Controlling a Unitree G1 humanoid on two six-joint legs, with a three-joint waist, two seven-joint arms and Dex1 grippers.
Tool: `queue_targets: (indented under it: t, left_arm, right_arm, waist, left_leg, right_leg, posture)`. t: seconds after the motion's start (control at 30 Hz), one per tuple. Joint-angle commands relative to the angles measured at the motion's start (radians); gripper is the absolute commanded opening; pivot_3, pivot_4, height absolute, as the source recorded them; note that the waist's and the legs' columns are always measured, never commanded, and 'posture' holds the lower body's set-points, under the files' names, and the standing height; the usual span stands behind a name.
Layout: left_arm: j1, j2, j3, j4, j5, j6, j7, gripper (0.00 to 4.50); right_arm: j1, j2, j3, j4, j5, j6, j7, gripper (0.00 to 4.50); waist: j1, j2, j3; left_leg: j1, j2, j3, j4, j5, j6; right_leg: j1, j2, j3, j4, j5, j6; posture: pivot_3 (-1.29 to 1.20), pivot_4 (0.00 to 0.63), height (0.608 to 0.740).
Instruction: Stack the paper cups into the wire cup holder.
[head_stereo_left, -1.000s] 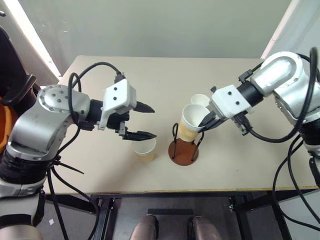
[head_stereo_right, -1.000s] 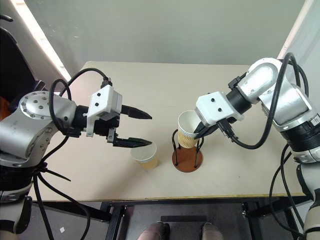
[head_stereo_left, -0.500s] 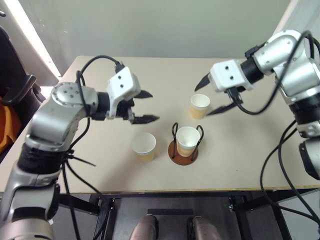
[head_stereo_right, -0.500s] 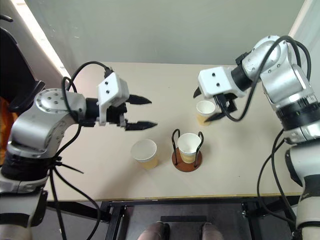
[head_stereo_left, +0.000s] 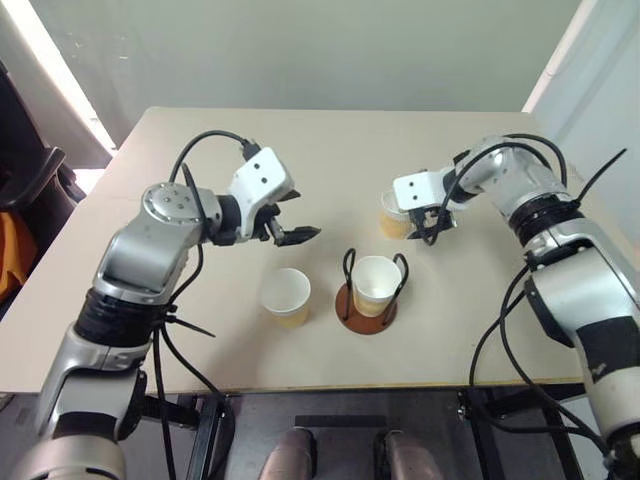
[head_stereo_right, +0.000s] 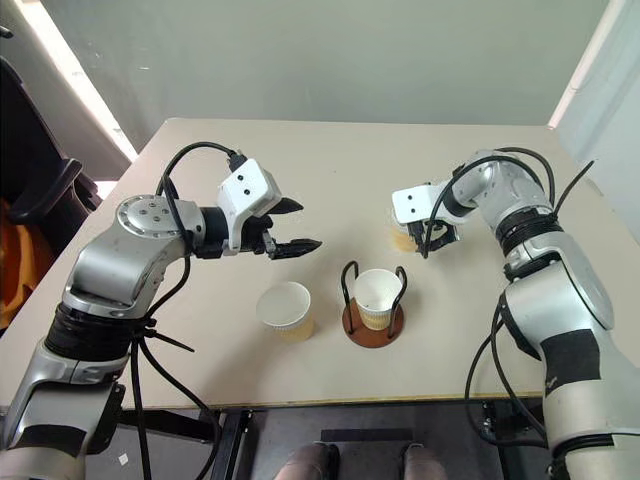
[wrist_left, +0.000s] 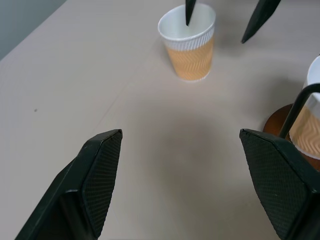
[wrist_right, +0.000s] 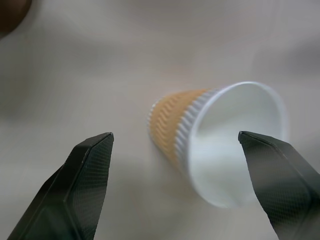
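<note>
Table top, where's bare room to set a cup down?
Free: the table's far-left stretch behind the left gripper, and the near-right corner. Crowded: the middle, around the wire cup holder and the two loose paper cups.

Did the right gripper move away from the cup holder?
Yes. The right gripper left the holder, where one cup now sits, and went to the far cup.

A pale beige rectangular wooden table (head_stereo_left: 200, 150) with a lighter front edge stands on a black metal frame (head_stereo_left: 210, 430) seen below its front edge. Behind its far edge rises a plain grey-green wall (head_stereo_left: 300, 50). Beyond the left edge sit a dark black shape (head_stereo_left: 25, 190) and something orange (head_stereo_left: 12, 250), too cut off to identify
</note>
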Motion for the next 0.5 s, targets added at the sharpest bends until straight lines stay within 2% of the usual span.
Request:
queue_targets:
  t: [0.03, 0.33, 0.37, 0.5]
  left_arm:
    - [0.009, 0.032, 0.063, -0.072, -0.018, 0.037, 0.013, 4.03]
    - [0.047, 0.083, 0.131, -0.148, -0.087, 0.07, -0.021, 4.03]
    - [0.049, 0.09, 0.144, -0.155, -0.105, 0.067, -0.036, 4.03]
    - [0.064, 0.138, 0.197, -0.166, -0.158, 0.015, -0.106, 4.03]
  right_arm:
    - [-0.031, 0.02, -0.02, 0.032, -0.028, -0.004, -0.033, 3.55]
    - [-0.035, 0.041, -0.042, 0.06, -0.06, -0.022, -0.059, 0.26]
    - [-0.042, 0.035, -0.048, 0.058, -0.057, -0.028, -0.047, 0.04]
    - [-0.107, -0.02, -0.102, 0.014, -0.005, -0.063, 0.064, 0.04]
  waist:
    - [0.0, 0.0, 0.0]
    - [0.002, 0.0, 0.0]
    - [0.002, 0.0, 0.0]
    - [0.002, 0.001, 0.001]
  left_leg:
    - [-0.001, 0.0, 0.0, 0.0, 0.0, 0.0]
    - [-0.001, 0.0, 0.0, 0.001, 0.0, -0.001]
    - [-0.001, 0.0, 0.0, 0.001, 0.0, -0.001]
    - [-0.001, 0.0, 0.0, 0.001, 0.0, -0.001]
  right_leg:
    - [0.0, 0.0, 0.0, 0.0, 0.0, 0.0]
    - [-0.001, 0.0, 0.0, 0.0, 0.0, 0.0]
    - [-0.001, 0.0, 0.0, 0.0, 0.0, 0.0]
    - [-0.003, 0.0, 0.0, 0.001, 0.0, 0.0]
  posture:
    - [0.0, 0.15, 0.74]
    - [0.0, 0.15, 0.74]
    - [0.0, 0.15, 0.74]
    - [0.0, 0.15, 0.74]
